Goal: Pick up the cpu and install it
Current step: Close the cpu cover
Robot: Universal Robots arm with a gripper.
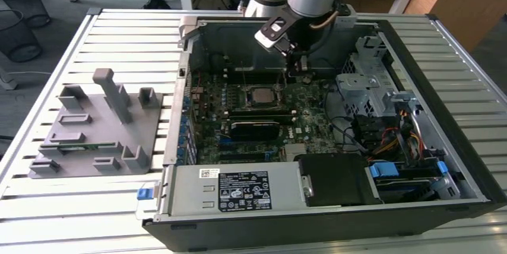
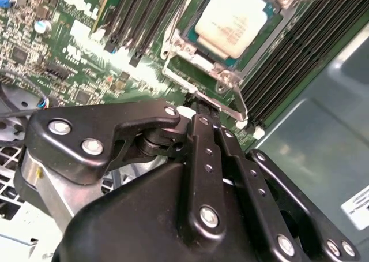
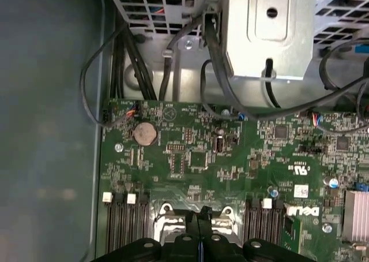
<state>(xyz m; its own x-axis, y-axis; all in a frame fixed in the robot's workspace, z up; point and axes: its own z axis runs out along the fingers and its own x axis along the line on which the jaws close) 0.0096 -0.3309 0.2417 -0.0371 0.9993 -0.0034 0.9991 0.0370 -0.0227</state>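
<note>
Inside the open case (image 1: 317, 230), the cpu (image 1: 260, 95) lies seated in its socket (image 2: 202, 83), so the gripper (image 1: 295, 75), at its two o'clock, carries nothing, jaws together.

The motherboard (image 1: 237, 108) is deep green, speckled with tiny silver solder points and small black chips. At its middle the cpu (image 2: 230, 17) has a pale silver top with a thin green edge. Black memory slots (image 2: 300, 48) run in parallel stripes across the motherboard on either side of the cpu. A silver coin cell (image 3: 145, 134) sits on the same green. The gripper (image 2: 203, 113) over the motherboard is matte black with shiny silver screw heads. Past the motherboard's edge, the power supply (image 1: 186, 197) is silver-grey with a black label, and a blue clip (image 1: 143, 193) sits at its corner. Well away from the motherboard, a flat grey fixture (image 1: 95, 135) lies on a table (image 1: 119, 40) of pale slats.
</note>
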